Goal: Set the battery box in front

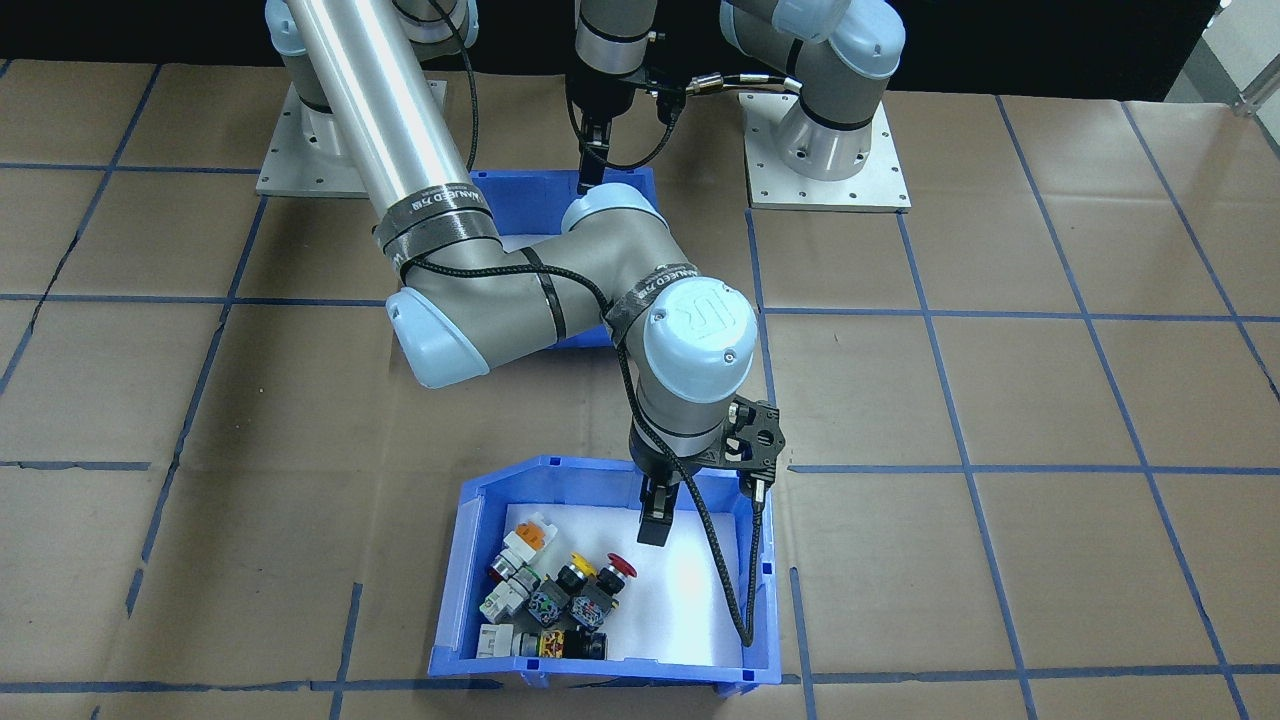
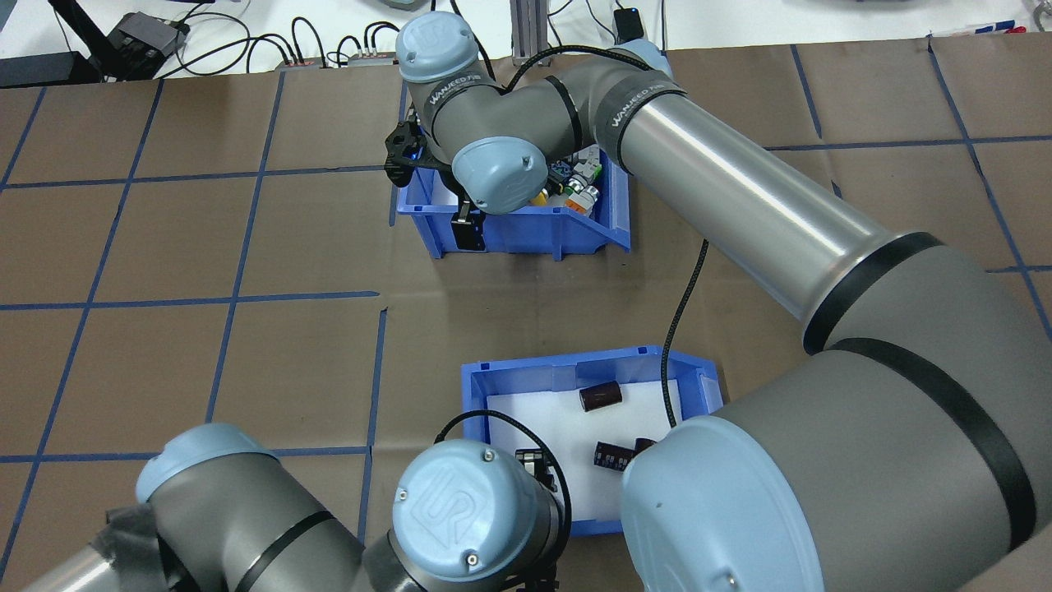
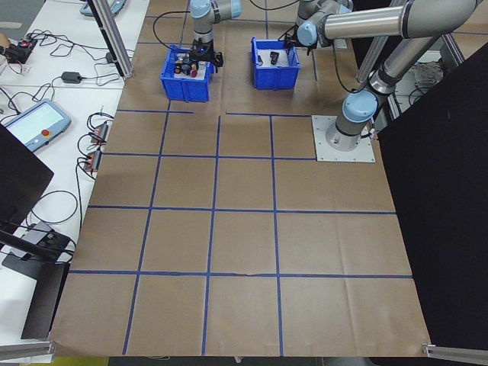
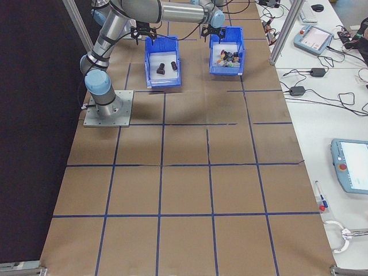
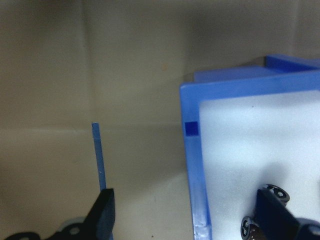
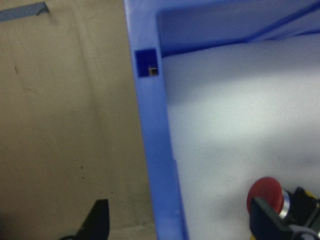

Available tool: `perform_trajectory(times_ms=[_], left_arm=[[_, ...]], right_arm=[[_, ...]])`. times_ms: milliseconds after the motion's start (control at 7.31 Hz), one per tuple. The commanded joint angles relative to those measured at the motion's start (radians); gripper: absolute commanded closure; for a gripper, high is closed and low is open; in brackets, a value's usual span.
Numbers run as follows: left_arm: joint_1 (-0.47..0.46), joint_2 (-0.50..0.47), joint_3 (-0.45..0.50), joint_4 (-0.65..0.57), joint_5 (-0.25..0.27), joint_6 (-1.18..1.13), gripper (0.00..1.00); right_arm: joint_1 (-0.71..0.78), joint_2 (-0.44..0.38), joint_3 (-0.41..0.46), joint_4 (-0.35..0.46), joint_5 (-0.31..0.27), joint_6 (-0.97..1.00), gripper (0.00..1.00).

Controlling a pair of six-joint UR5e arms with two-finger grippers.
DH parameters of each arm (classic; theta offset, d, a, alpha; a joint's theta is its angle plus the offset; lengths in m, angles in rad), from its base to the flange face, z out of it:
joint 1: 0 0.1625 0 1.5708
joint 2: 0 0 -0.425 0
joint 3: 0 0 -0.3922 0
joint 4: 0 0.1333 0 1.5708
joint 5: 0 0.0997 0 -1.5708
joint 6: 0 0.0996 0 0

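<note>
Blue plastic: the battery box [image 2: 503, 380] sits near the robot, at about 6 o'clock in the overhead view, white foam inside, dark cylinders [image 2: 599, 396] loose on it.
Other bin: the button bin [image 2: 526, 234] stands well apart at 12 o'clock, already in the forward spot.
Left gripper [image 5: 190, 212]: spread, one finger outside the battery box's side wall, one inside over the foam; nothing pinched yet.
Right gripper [image 6: 177, 222]: spread likewise, straddling the button bin's wall, red push-button [image 6: 265, 194] just beside the inner finger.
Left arm pose: wrist pointing straight down over the box's corner, elbow raised high above the table.
Right arm pose: stretched long across the table, forearm passing above the battery box, wrist turned down at the far bin.
Risk, wall grip: a pinch on one thin wall may let the box tilt or slip, I judge.
Risk, contents: a tilt would roll the cylinders toward the cut-away side.
Risk, crowding: both bins want the front; the arms could cross paths and collide.
Risk, cable: the right arm's black cable [image 2: 682, 321] hangs over the box and could snag.
</note>
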Motion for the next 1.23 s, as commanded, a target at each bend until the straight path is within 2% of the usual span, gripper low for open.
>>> perform_trajectory(times_ms=[0,137,547,684,821,957,1094], left_arm=[[-0.044,-0.074,0.002,0.083,0.013,-0.048,0.0],[-0.049,-0.092,0.002,0.098,0.067,-0.049,0.0],[-0.07,-0.14,0.002,0.158,0.075,-0.083,0.03],[-0.073,-0.148,0.002,0.201,0.076,-0.085,0.41],[-0.075,-0.146,0.002,0.242,0.075,-0.088,0.78],[-0.075,-0.137,0.002,0.246,0.07,-0.088,1.0],[-0.075,-0.128,0.002,0.246,0.076,-0.074,1.0]], right_arm=[[0.002,-0.005,-0.003,-0.007,-0.002,0.002,0.0],[0.002,-0.013,-0.003,-0.007,-0.002,0.001,0.09],[0.002,-0.022,-0.002,0.01,-0.011,-0.012,0.8],[0.004,-0.029,-0.002,0.013,-0.032,-0.012,0.93],[0.002,-0.038,-0.002,0.018,-0.043,-0.013,0.98],[0.002,-0.05,-0.003,0.036,-0.049,-0.015,1.0],[-0.002,-0.065,-0.005,0.039,-0.058,-0.048,1.0]])
